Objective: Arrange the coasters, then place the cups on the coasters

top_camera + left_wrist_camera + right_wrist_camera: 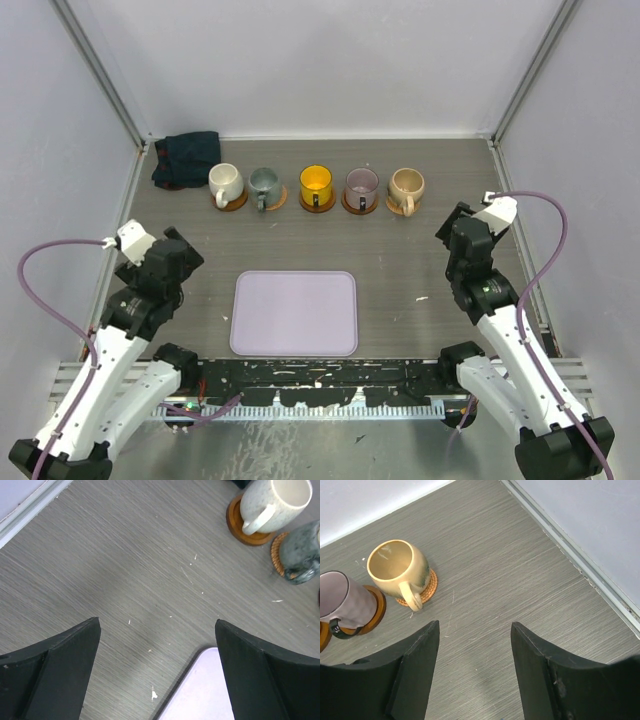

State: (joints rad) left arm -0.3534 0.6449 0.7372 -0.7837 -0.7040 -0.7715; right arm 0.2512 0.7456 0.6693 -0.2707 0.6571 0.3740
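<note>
I see the five cups (316,183) each sitting on a coaster (232,205) in a side-to-side row well ahead of my left gripper (157,625) and right gripper (475,627), the left open wide, the right partly open, both empty.

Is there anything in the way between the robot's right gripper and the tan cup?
No, nothing visible. Only table surface lies between the open right gripper and the tan cup, which already sits on its coaster. The mauve cup stands off to one side, not in the path.
</note>
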